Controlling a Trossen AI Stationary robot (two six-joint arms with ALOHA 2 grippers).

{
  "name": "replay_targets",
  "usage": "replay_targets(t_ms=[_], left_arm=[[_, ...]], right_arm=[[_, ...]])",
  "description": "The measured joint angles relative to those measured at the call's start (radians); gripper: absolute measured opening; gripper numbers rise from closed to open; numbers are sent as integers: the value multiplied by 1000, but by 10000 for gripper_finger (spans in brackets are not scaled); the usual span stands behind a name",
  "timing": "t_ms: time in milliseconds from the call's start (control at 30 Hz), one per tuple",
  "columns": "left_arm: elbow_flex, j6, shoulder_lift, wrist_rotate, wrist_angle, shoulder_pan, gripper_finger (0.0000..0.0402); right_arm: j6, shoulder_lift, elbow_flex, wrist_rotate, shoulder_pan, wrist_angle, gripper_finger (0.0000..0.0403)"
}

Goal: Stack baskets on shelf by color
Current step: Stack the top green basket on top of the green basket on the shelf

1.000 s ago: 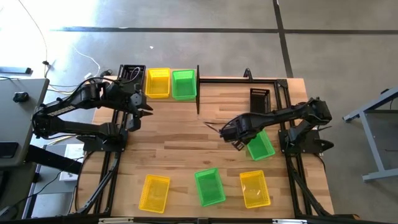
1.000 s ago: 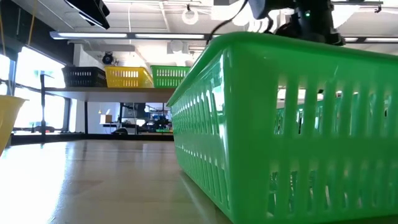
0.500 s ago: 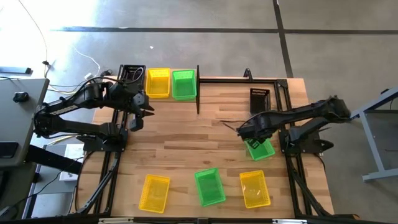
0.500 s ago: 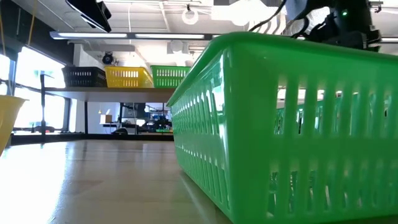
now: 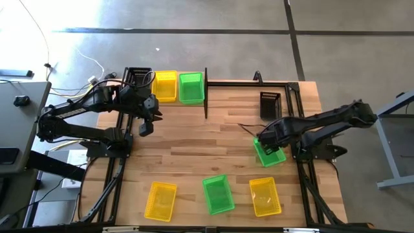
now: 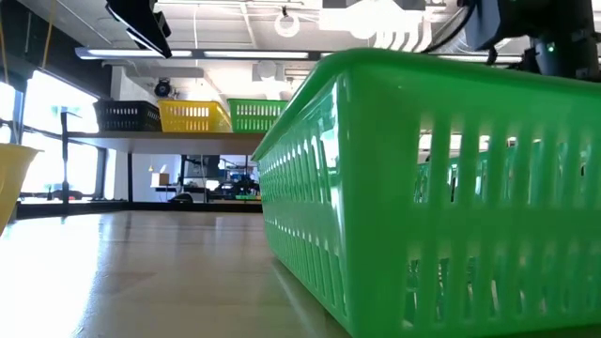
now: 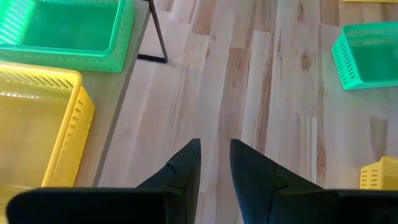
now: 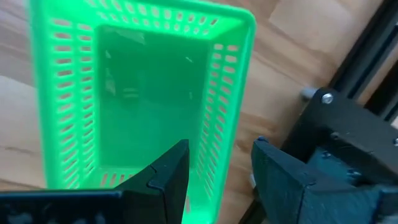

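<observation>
Right gripper (image 8: 214, 171) hangs open over green basket (image 5: 269, 153) near table's right edge; fingers should straddle one wall squarely before closing. Left gripper (image 7: 214, 163), part-open and empty, waits beside shelf (image 5: 206, 90)

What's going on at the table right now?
The right gripper hangs open over a green basket at the table's right side, its fingers straddling one wall, not yet closed. The left gripper hovers empty just off the shelf, which holds one black, one yellow and one green basket. More baskets wait on the tabletop.
</observation>
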Motion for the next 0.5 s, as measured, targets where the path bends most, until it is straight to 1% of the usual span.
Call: replay_targets(t_ms=[167, 300, 500], left_arm=[[0, -3, 0, 0, 0, 0, 76], [0, -3, 0, 0, 0, 0, 76], [0, -48, 0, 1, 1, 0, 76]], right_arm=[[63, 0, -60, -8, 0, 12, 158], [67, 0, -97, -16, 0, 62, 158], [85, 24, -93, -12, 0, 60, 155]])
